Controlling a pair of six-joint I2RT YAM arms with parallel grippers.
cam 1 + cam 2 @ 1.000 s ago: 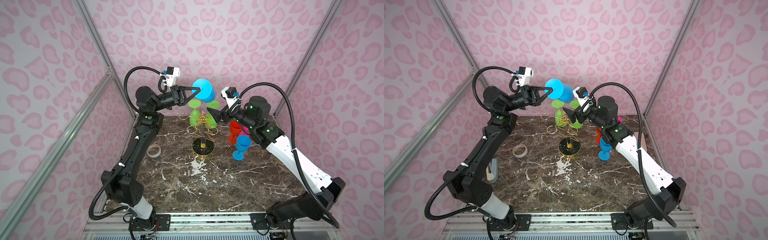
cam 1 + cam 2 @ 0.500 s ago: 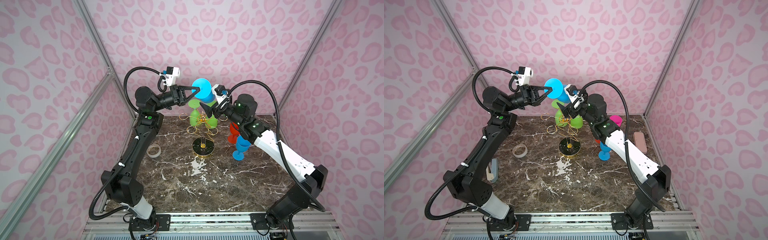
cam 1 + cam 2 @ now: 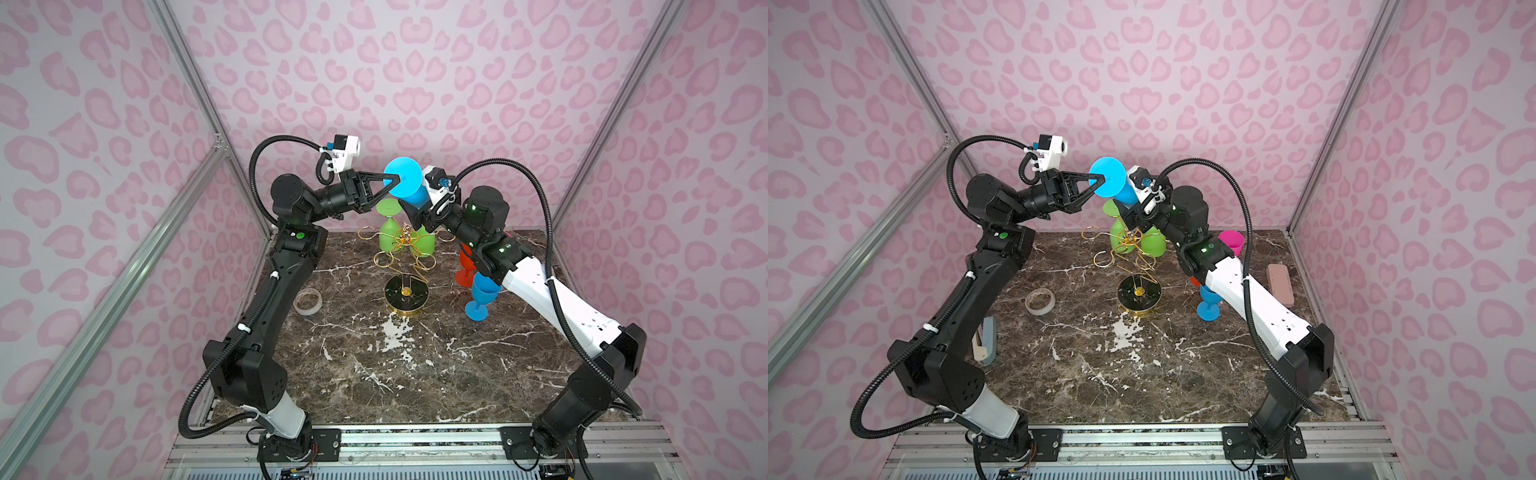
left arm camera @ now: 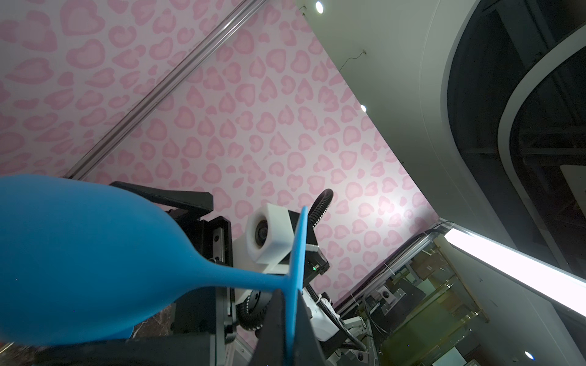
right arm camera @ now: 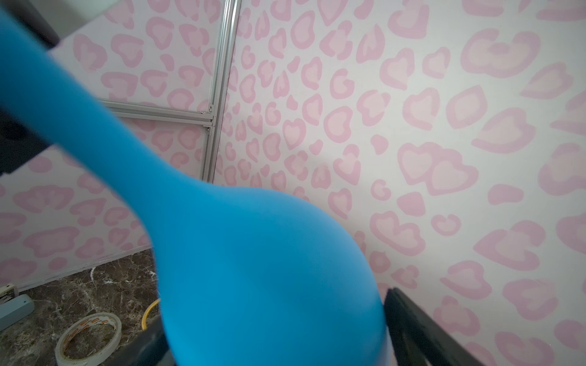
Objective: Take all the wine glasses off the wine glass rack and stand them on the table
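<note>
Blue glass held clear above the rack
Wine glass rack (image 3: 405,266) stands mid-table; above its far side my left gripper (image 3: 395,179) pinches the blue wine glass (image 3: 405,183) at its foot, while the right gripper (image 3: 411,206) straddles the bowl, jaws wide — gripping or not, I can't tell

Pink heart-print wall panels (image 3: 415,83) close me in on three sides of the dark, white-veined marble tabletop (image 3: 415,374), joined at the corners by aluminium posts (image 3: 194,83). High over that tabletop, my left wrist view catches a grey ceiling (image 4: 396,79) with small round spotlights (image 4: 319,6) and one long bright strip light (image 4: 507,266).
</note>
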